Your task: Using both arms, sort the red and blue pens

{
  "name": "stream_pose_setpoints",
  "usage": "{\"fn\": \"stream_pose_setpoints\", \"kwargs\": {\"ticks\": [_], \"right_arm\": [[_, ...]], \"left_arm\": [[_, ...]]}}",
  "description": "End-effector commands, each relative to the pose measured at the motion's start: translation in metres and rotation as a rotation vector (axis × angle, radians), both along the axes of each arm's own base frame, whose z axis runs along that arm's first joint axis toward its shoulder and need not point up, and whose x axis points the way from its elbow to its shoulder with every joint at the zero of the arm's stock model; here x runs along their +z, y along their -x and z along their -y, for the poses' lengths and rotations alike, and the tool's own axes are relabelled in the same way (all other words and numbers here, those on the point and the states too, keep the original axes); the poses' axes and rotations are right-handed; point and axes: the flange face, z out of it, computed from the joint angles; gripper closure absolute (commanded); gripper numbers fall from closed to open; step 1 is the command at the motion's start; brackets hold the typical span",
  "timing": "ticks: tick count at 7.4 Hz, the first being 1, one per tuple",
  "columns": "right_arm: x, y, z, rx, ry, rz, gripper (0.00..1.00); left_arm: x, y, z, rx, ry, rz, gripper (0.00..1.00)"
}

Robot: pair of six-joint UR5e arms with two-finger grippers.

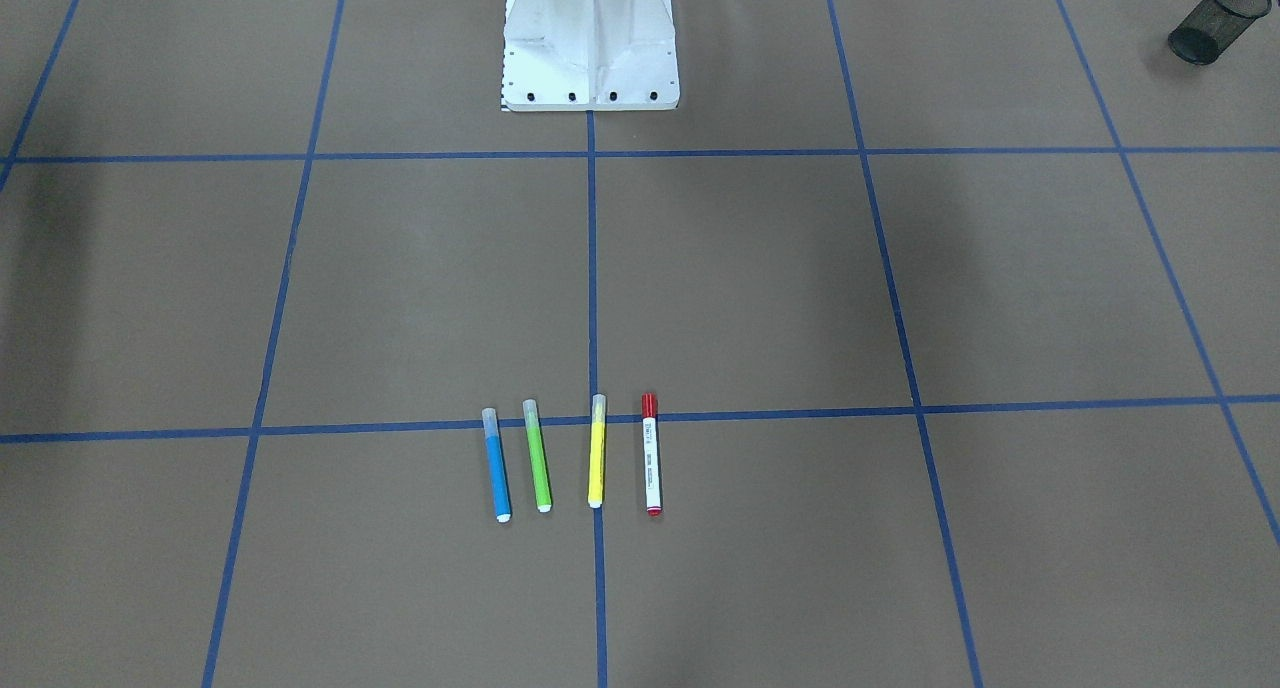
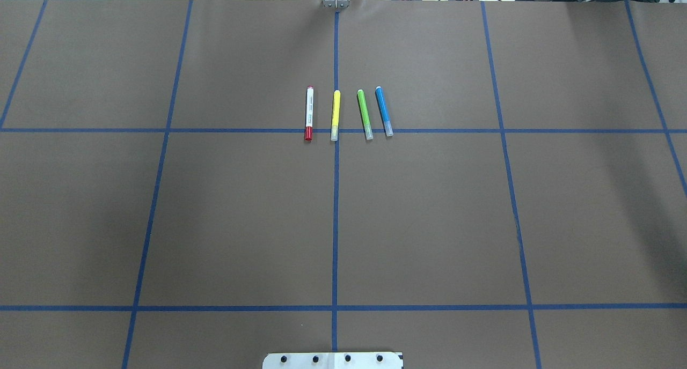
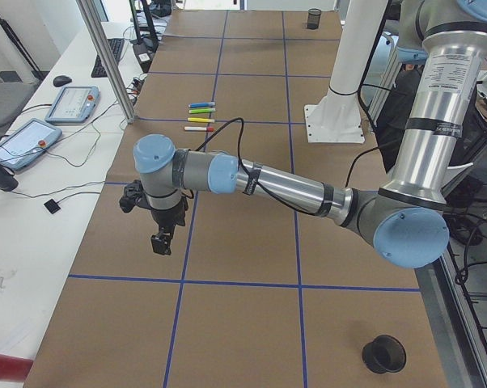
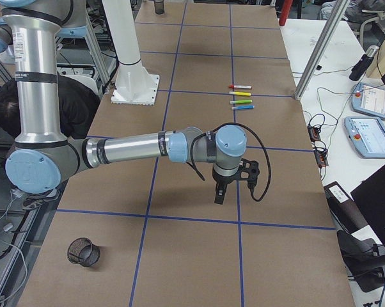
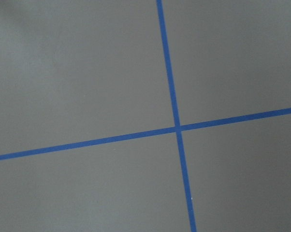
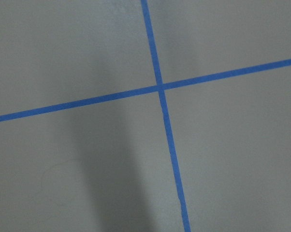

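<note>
Silver-tubed arms, grey joints, light-blue caps, black cables, white pedestal.

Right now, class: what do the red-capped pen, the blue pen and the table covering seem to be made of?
Red-capped pen: likely plastic; smooth white printed barrel, solid red cap.
Blue pen: likely plastic; even bright-blue barrel, translucent greyish cap.
Table covering: probably matte brown paper or card; no glare, slightly wavy far edge.
</note>
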Motion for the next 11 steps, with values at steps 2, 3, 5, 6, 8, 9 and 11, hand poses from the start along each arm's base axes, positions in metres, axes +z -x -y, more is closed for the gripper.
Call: {"fn": "stream_pose_setpoints", "kwargs": {"ticks": [2,3,5,6,8,9,11], "right_arm": [[-0.089,0.081,0.055,-0.127,-0.154,0.001,0.0],[-0.096,0.125,0.066,-0.2,-0.172,-0.006,0.0],[-0.11,0.155,0.069,-0.198,-0.19,-0.013,0.0],[-0.116,0.174,0.067,-0.178,-0.185,0.0,0.0],[-0.187,0.261,0.091,-0.144,-0.178,0.069,0.0],[-0.207,0.294,0.102,-0.165,-0.176,0.08,0.0],[-0.227,0.328,0.126,-0.193,-0.18,0.084,0.0]], "left_arm": [[-0.079,-0.138,0.034,0.05,-0.081,-0.056,0.0],[-0.103,-0.19,0.063,0.051,-0.037,-0.07,0.0],[-0.134,-0.277,0.084,0.068,0.05,-0.075,0.0],[-0.157,-0.303,0.086,0.091,0.005,-0.057,0.0],[-0.192,-0.37,0.08,0.156,-0.006,-0.066,0.0],[-0.218,-0.404,0.076,0.104,0.053,-0.087,0.0],[-0.287,-0.464,0.063,0.042,0.128,-0.136,0.0]]}}
